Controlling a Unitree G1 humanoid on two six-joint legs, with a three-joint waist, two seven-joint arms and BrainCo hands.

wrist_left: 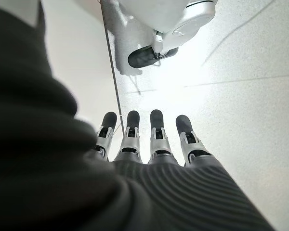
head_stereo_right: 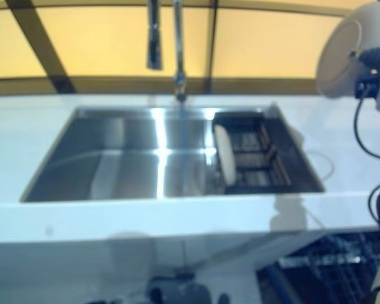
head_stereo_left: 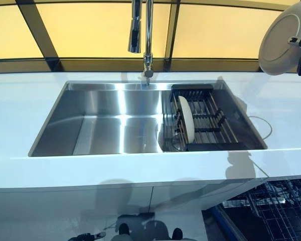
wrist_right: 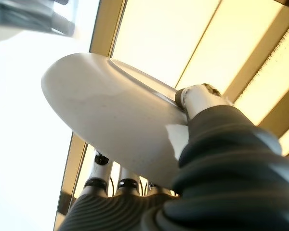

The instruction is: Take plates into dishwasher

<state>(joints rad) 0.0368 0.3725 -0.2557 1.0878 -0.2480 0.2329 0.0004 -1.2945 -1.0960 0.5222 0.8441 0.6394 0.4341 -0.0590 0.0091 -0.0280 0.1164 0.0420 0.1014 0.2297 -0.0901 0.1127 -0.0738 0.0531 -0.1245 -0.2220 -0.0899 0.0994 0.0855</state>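
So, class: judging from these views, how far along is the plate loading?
Nothing looks loaded yet: the part of the dishwasher rack in view holds no plate. In hand: the right hand pinches one plate, raised above the counter. Left: another plate stands in the sink rack. The left hand hangs open, idle.

Both eye views look steeply down from the head onto the white worktop (head_stereo_left: 20, 110) and its steel sink (head_stereo_left: 110, 120), facing the yellow window behind the faucet (head_stereo_left: 148, 35); they share this whole scene, the right eye set slightly to one side. The left wrist view looks along the left hand (wrist_left: 149, 139) at the pale floor (wrist_left: 241, 96), from very close. The right wrist view looks up past the right hand (wrist_right: 197, 98) under a white plate (wrist_right: 115, 120) toward the window.
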